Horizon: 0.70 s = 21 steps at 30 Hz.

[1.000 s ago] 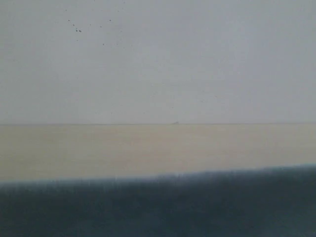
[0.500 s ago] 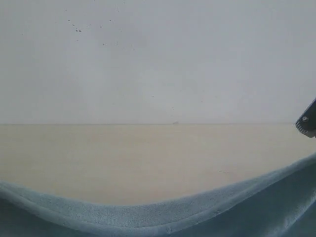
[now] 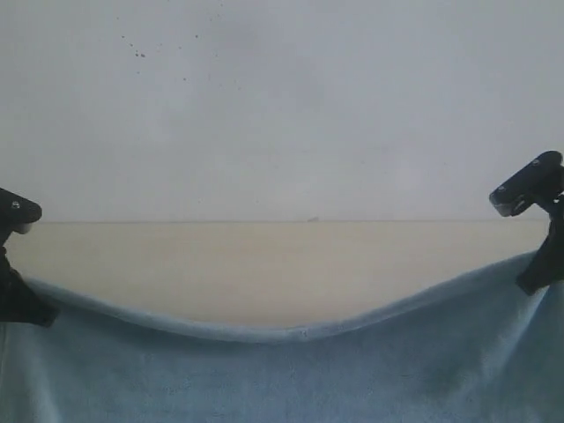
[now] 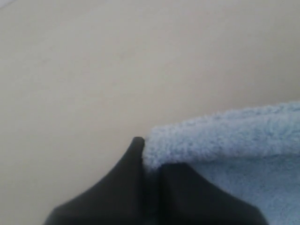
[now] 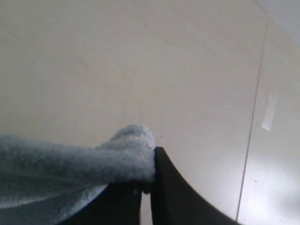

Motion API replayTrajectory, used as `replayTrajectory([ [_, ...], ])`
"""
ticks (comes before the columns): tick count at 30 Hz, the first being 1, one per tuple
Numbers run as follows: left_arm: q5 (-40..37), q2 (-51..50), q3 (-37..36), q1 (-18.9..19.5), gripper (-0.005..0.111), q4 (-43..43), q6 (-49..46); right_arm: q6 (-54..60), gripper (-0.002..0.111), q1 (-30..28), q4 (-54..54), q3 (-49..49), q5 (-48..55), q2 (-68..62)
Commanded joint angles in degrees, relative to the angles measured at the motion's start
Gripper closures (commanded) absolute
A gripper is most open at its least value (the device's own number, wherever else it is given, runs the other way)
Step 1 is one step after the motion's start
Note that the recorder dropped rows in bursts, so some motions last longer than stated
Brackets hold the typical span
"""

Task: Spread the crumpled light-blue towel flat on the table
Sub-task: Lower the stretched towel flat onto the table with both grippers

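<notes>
The light-blue towel (image 3: 291,379) hung across the bottom of the frame, its upper hem sagging mid-frame against the beige table (image 3: 264,264), as the left gripper (image 3: 25,304) and right gripper (image 3: 539,269), at opposite edges, each clamped a corner.

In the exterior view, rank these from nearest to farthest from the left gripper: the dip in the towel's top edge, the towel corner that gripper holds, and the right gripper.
1. The towel corner, far left, clamped in the left gripper.
2. The dip in the towel's edge, mid-view.
3. The right gripper, far right.
</notes>
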State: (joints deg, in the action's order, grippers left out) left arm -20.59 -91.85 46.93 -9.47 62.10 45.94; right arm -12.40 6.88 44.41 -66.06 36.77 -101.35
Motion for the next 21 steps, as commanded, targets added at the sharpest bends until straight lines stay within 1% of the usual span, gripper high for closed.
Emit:
replayTrajectory([
  [1, 3.83, -7.75, 5.87, 3.49, 0.088, 0.69, 0.76, 2.54, 0.104, -0.51, -2.39, -8.47, -0.47, -7.75],
  [5, 6.16, -12.93, 10.22, 5.49, 0.065, -1.72, 1.58, 7.27, 0.103, -0.60, -8.19, -16.30, 0.07, -13.49],
  [6, 6.04, -13.74, 11.04, 5.85, 0.060, -1.72, 2.10, 7.44, 0.099, -0.77, -9.47, -18.14, 0.07, -14.64],
  [7, 5.80, -14.20, 11.78, 6.28, 0.057, -1.72, 2.59, 7.44, 0.094, -1.01, -10.50, -19.89, -0.07, -15.44],
  [8, 5.80, -14.31, 12.28, 6.67, 0.056, -1.72, 3.23, 7.44, 0.086, -1.30, -11.95, -21.54, -0.18, -16.29],
  [9, 6.07, -14.31, 12.74, 7.46, 0.056, -1.61, 4.53, 6.68, 0.075, -1.85, -12.42, -23.11, -0.54, -16.94],
  [11, 9.02, -14.09, 13.80, 9.87, 0.058, -1.48, 8.20, 2.99, 0.062, -3.11, -12.72, -25.75, -1.08, -17.89],
  [12, 10.63, -13.94, 13.97, 11.14, 0.059, -1.64, 10.15, 1.06, 0.062, -3.88, -13.16, -26.86, -0.80, -18.15],
  [13, 11.41, -13.80, 13.97, 12.09, 0.060, -2.18, 11.35, 1.20, 0.064, -4.52, -14.04, -27.28, -0.30, -18.15],
  [14, 10.99, -13.80, 13.69, 12.52, 0.060, -2.90, 10.63, 2.57, 0.069, -5.23, -15.31, -27.28, 0.09, -17.99],
  [16, 7.94, -13.72, 12.34, 12.24, 0.060, -4.08, 6.94, 5.40, 0.078, -6.14, -16.74, -27.28, 2.82, -17.58],
  [18, 7.78, -13.72, 10.45, 12.26, 0.060, -4.56, 5.83, 7.58, 0.085, -6.97, -19.33, -27.28, 6.05, -17.29],
  [21, 9.77, -13.72, 7.63, 12.26, 0.060, -5.92, 6.30, 16.42, 0.086, -7.70, -29.44, -27.03, 10.39, -16.56],
])
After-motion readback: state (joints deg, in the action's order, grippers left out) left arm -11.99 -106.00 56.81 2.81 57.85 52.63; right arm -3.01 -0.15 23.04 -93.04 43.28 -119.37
